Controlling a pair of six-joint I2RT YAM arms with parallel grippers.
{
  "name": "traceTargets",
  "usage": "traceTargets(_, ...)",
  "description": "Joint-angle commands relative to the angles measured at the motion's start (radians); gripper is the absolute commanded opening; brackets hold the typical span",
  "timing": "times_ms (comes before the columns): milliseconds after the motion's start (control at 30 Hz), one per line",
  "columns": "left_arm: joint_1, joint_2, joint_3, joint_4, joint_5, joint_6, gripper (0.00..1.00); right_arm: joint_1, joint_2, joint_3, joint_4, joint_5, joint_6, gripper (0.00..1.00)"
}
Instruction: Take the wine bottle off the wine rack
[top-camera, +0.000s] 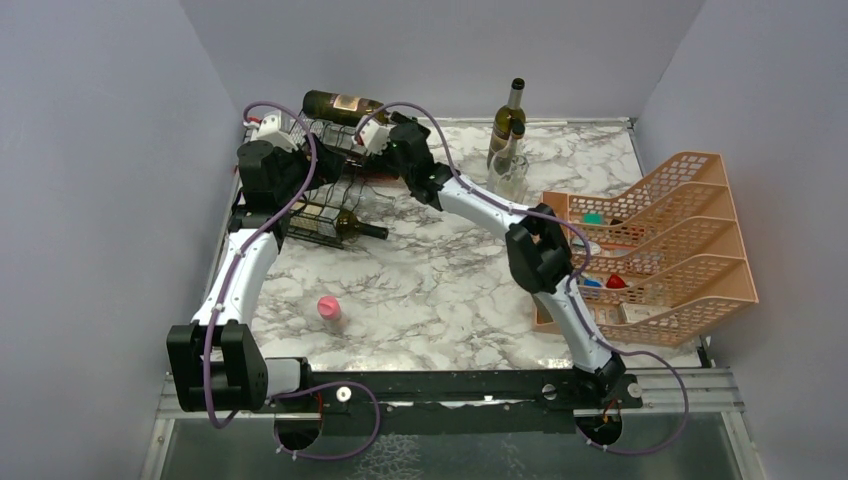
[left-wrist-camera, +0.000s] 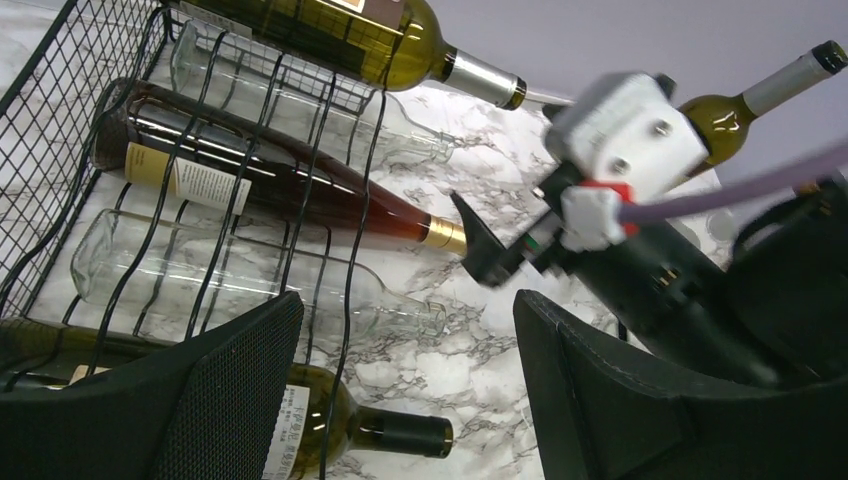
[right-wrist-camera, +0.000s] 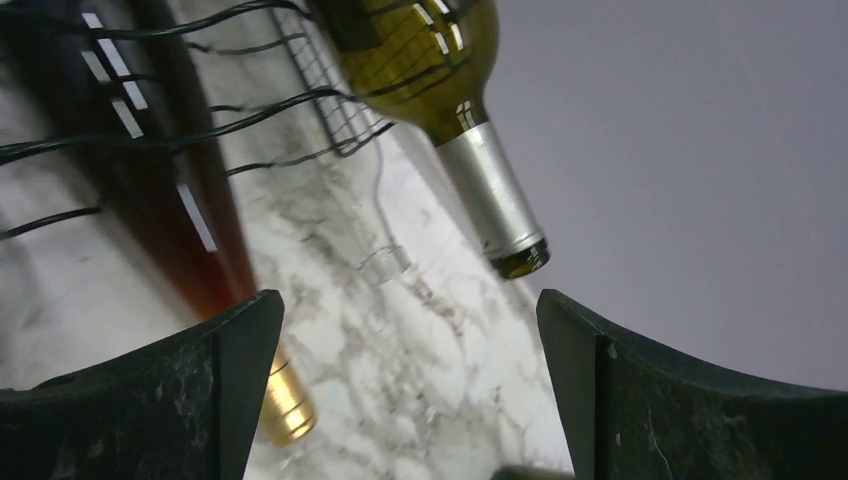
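Right gripper (right-wrist-camera: 405, 315): fingers apart, holding nothing, at the rack's right end.
Left gripper (left-wrist-camera: 408, 305): fingers apart, empty, on the rack's near side.
Wine rack (left-wrist-camera: 60, 90): far left on the table.
Wine bottle (right-wrist-camera: 455, 90): lying atop the rack, axis left-right, silver neck pointing right, just beyond the right fingers.
Nearer arm: right.

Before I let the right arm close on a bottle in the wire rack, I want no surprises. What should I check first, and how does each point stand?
1. Right gripper open: ok, fingers wide apart.
2. Gold-capped bottle neck centred between them: not ok, its cap lies by one finger's edge.
3. Left gripper free: ok, open, holding nothing.
4. Green bottle atop the wine rack steady: cannot tell.
5. Gold-capped bottle lying in its cell: ok.
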Motion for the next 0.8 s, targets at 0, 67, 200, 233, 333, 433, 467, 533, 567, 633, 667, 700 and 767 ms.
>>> traceTargets(0, 0.004, 0.001, 0.030, 0.021, 0.044, -0.020, 0.82, -0.038, 0.158, 0.225, 0.092, 0.045, -0.239, 1.00)
traceTargets(67, 0.004, -0.001, 0.031, 0.019, 0.041, -0.019, 0.82, -0.051, 0.224, 0.314, 0.093, 0.034, -0.282, 0.99)
traceTargets(200, 0.004, 0.002, 0.029, 0.021, 0.042, -0.026, 0.82, -0.071, 0.280, 0.351, 0.147, -0.026, -0.333, 1.00)
traceTargets(233, 0.004, 0.009, 0.030, 0.020, 0.048, -0.029, 0.81, -0.076, 0.289, 0.354, 0.159, -0.039, -0.330, 1.00)
traceTargets(333, 0.004, 0.025, 0.036, 0.015, 0.059, -0.032, 0.81, -0.089, 0.320, 0.374, 0.190, -0.070, -0.302, 1.00)
traceTargets(433, 0.004, 0.032, 0.042, 0.010, 0.063, -0.034, 0.81, -0.101, 0.350, 0.404, 0.229, -0.122, -0.283, 1.00)
traceTargets(467, 0.004, 0.034, 0.043, 0.006, 0.063, -0.033, 0.81, -0.105, 0.366, 0.430, 0.232, -0.137, -0.272, 1.00)
traceTargets(533, 0.004, 0.036, 0.044, 0.002, 0.063, -0.031, 0.80, -0.114, 0.396, 0.475, 0.221, -0.179, -0.259, 1.00)
traceTargets(567, 0.004, 0.037, 0.046, 0.000, 0.062, -0.030, 0.80, -0.118, 0.407, 0.478, 0.233, -0.196, -0.260, 1.00)
traceTargets(633, 0.004, 0.038, 0.051, -0.007, 0.055, -0.024, 0.80, -0.122, 0.426, 0.477, 0.273, -0.205, -0.273, 1.00)
traceTargets(667, 0.004, 0.038, 0.052, -0.013, 0.050, -0.019, 0.80, -0.123, 0.439, 0.480, 0.297, -0.205, -0.282, 1.00)
traceTargets(700, 0.005, 0.038, 0.054, -0.016, 0.045, -0.017, 0.80, -0.125, 0.447, 0.483, 0.316, -0.203, -0.287, 1.00)
traceTargets(767, 0.004, 0.042, 0.055, -0.017, 0.040, -0.013, 0.80, -0.128, 0.456, 0.487, 0.335, -0.210, -0.281, 0.99)
